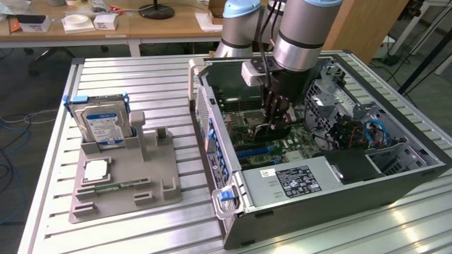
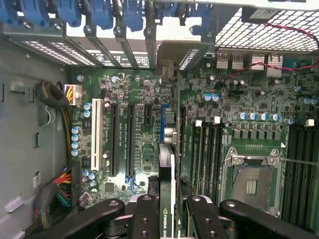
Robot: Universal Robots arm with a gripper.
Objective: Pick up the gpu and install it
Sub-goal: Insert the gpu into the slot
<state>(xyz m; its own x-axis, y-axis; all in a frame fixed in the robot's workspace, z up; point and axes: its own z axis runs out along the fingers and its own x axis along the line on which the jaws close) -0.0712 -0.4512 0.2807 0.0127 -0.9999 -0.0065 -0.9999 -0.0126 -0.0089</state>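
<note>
The gpu [image 2: 167,169] stands edge-on in the wrist view, a thin dark card with a green logo strip, and its far end reaches toward the case's rear slot openings [image 2: 169,55]. My gripper [image 2: 167,221] is shut on it, with a black finger [image 2: 146,219] on each side. The card hangs over the green motherboard [image 2: 144,134], in line with a blue expansion slot [image 2: 163,115]. I cannot tell whether it touches the slot. In the exterior view the gripper [image 1: 274,123] reaches down into the open computer case [image 1: 325,211], and the gpu [image 1: 278,132] shows dark below the fingers.
Black expansion slots [image 2: 114,139], a white slot [image 2: 95,134] and memory slots [image 2: 209,149] flank the card. The bare processor socket [image 2: 251,181] lies close by. Outside the case, a grey fixture [image 1: 159,182] holds a hard drive [image 1: 102,124], a memory stick [image 1: 120,186] and a chip [image 1: 95,169].
</note>
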